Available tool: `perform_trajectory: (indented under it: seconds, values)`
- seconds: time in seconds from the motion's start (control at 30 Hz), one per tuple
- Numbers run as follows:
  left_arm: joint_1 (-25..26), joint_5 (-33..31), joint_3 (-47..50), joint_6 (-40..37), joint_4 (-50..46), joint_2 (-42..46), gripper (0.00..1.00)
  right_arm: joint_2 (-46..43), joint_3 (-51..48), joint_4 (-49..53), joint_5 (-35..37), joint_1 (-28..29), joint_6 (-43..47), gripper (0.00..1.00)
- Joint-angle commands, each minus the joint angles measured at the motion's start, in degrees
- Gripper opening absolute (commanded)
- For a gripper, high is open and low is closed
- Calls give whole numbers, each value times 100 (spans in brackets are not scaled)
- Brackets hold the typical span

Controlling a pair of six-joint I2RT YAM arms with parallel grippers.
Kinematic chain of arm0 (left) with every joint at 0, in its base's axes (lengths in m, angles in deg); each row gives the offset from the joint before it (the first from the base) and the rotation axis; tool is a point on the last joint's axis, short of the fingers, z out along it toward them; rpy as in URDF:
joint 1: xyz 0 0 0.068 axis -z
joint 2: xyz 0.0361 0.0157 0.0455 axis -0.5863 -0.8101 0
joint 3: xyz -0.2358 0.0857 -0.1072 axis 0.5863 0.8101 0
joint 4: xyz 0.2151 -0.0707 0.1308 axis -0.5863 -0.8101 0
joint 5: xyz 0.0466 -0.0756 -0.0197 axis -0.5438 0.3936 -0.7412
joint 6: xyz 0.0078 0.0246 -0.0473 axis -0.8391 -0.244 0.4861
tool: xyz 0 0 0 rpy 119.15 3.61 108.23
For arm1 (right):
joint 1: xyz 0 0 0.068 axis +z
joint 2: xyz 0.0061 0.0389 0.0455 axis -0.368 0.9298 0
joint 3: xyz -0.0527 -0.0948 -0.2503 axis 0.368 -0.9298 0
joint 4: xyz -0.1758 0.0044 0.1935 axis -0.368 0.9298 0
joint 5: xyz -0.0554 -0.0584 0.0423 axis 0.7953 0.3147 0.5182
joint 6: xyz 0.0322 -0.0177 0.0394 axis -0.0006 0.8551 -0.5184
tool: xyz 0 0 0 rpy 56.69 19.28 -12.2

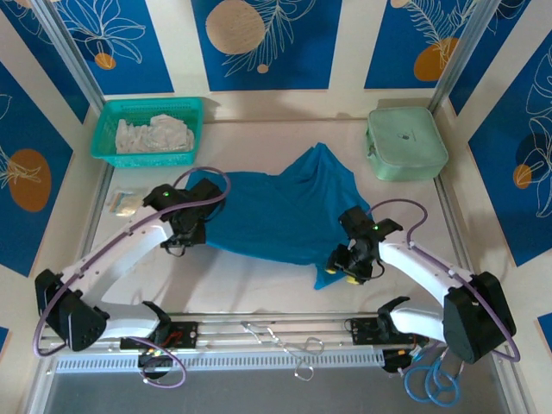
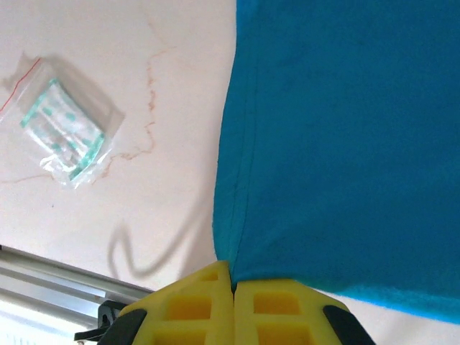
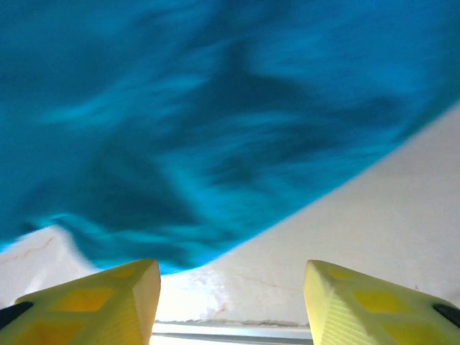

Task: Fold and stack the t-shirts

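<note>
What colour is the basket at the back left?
The basket is teal green; top external view.

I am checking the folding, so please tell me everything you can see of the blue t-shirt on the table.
The plain teal-blue t-shirt of soft thin fabric lies rumpled and unfolded on the white table, one part bunched toward the far side. The left pincer is shut on its hemmed left edge; the right pincer stands open at its near right corner.
</note>
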Motion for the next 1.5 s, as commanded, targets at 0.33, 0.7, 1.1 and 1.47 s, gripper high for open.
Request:
perform_trajectory:
  seconds: [0.33, 0.7, 1.1, 1.47]
  values:
    - [-564, 299, 936, -416, 1124, 106, 0, 915, 218, -472, 935, -235, -657, 43]
    - [-731, 395, 1025, -590, 1273, 209, 0, 1364, 2136, 898, 1849, 10, 95, 0]
    - [-760, 580, 1157, -730, 1503, -30, 0, 5329, 6624, 1736, 1265, -109, 1844, 7]
    - [-768, 571, 1255, -755, 1593, -154, 0, 5633, 7484, 1754, 997, 41, 1743, 37]
